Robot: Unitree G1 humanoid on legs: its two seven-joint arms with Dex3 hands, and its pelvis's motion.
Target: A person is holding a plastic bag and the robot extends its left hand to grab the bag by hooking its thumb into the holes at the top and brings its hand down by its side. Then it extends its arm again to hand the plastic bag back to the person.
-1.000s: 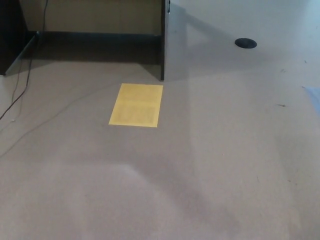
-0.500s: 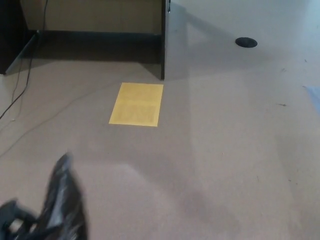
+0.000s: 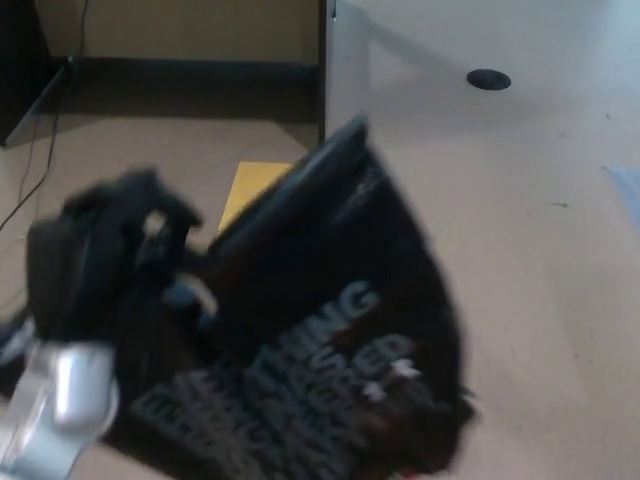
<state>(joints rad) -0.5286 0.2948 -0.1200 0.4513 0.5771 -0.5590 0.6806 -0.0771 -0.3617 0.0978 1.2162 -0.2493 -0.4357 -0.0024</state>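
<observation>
A black plastic bag [image 3: 330, 330] with pale printed lettering fills the middle of the head view, blurred by motion. My left hand [image 3: 95, 255] is raised at the picture's left, on a silver forearm [image 3: 55, 410]. Its black fingers are closed on the bag's top edge, and the bag hangs out to the right of it. The bag covers most of a yellow sheet [image 3: 250, 185] on the floor. My right hand does not show. No person is in view.
A dark partition edge [image 3: 324, 70] stands at the top middle, with a dark skirting along the wall behind. A cable [image 3: 35, 160] runs down the left. A black round floor plate [image 3: 488, 79] lies at the top right.
My left hand and the bag have swung up from the bottom left corner into the middle of the picture. One second ago neither was in view.
</observation>
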